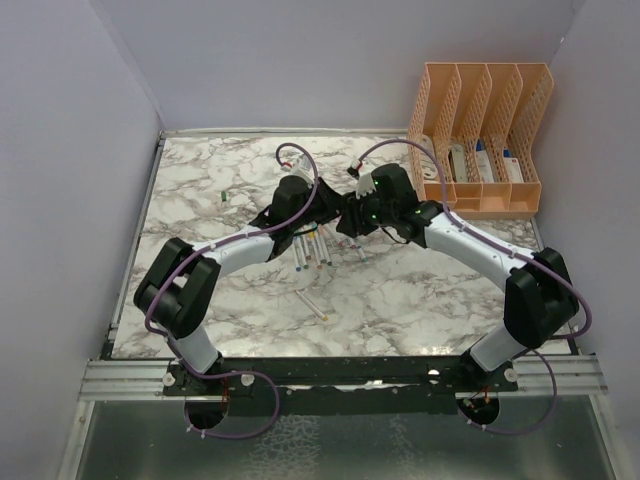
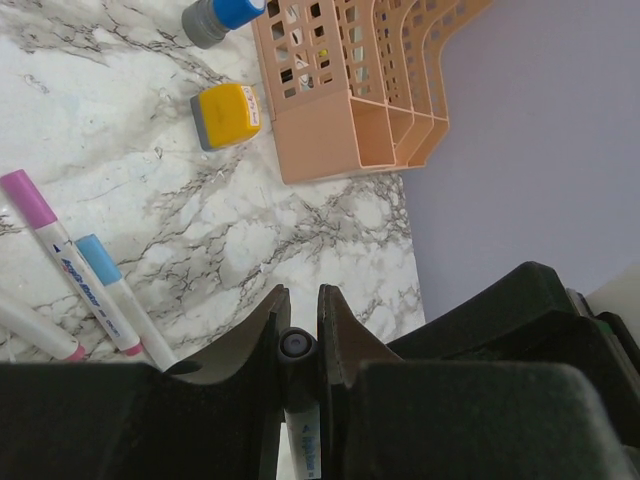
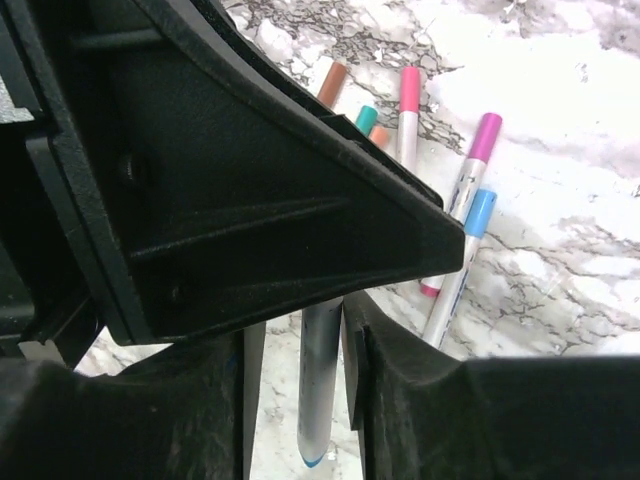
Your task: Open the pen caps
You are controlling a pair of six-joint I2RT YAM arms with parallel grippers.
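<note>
Pen caps (image 3: 481, 212), likely light, slick and snug, top pens (image 2: 75, 265) lying mid-tabletop (image 1: 420, 290); left pincer (image 2: 300, 300) clamps one pen (image 3: 320, 380), right pincer (image 3: 300, 385) stands parted around it, best gripping its white barrel.

Tabletop (image 1: 400, 300): marble pattern, white with grey veining, under soft, even light. A peach file rack (image 1: 480, 130) with four slotted bays stands upright on its far right corner. Pale lilac back wall (image 1: 300, 60) just behind the rack; right wall (image 1: 600, 150) close beside it; left wall (image 1: 60, 150) well across from it. Opposite the rack, along the near edge: aluminium rail (image 1: 130, 378), then dull metal sheet (image 1: 330, 440).
</note>
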